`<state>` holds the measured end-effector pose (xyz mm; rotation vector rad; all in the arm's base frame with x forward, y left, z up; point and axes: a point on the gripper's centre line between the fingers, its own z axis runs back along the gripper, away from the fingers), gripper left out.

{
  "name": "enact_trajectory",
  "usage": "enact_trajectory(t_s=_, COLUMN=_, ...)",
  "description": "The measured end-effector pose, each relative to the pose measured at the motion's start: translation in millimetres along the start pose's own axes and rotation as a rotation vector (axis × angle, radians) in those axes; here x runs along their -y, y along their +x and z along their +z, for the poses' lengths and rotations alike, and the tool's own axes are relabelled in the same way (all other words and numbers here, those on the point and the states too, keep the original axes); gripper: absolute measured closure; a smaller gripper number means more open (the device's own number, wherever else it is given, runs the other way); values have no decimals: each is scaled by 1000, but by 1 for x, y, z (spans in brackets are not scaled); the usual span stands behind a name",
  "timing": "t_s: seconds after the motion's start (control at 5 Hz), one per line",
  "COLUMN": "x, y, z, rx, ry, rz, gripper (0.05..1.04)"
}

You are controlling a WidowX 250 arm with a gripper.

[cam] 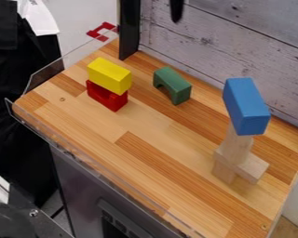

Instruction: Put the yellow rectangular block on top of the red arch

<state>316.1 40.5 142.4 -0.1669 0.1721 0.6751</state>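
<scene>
At the top edge, right of the black post, the dark tip of my gripper (pixel 176 10) hangs in front of the grey plank wall, well apart from the blocks. The yellow rectangular block (pixel 108 75) rests on the red arch (pixel 106 96) at the upper left of the wooden table, lying lengthwise along it. The yellow block covers most of the arch's top.
A green arch (pixel 172 85) stands right of the red and yellow pair. Farther right, a blue block (pixel 246 107) tops a stack of plain wooden blocks (pixel 235 155). A black post (pixel 130 30) rises at the table's back edge; a clear rim (pixel 64 65) borders the left side.
</scene>
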Motion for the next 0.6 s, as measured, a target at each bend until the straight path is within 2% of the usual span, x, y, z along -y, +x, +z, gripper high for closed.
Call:
enact_trajectory(t_s=0.2, x=19, y=-16, z=-1, rx=55, ry=123, rz=-242, gripper=83)
enact_trajectory(t_s=0.4, x=16, y=-29, z=-5, rx=91, ry=178, rz=-503, gripper=83)
enact_trajectory(t_s=0.6, x=14, y=-30, z=-6, rx=107, ry=241, rz=-698, gripper=83)
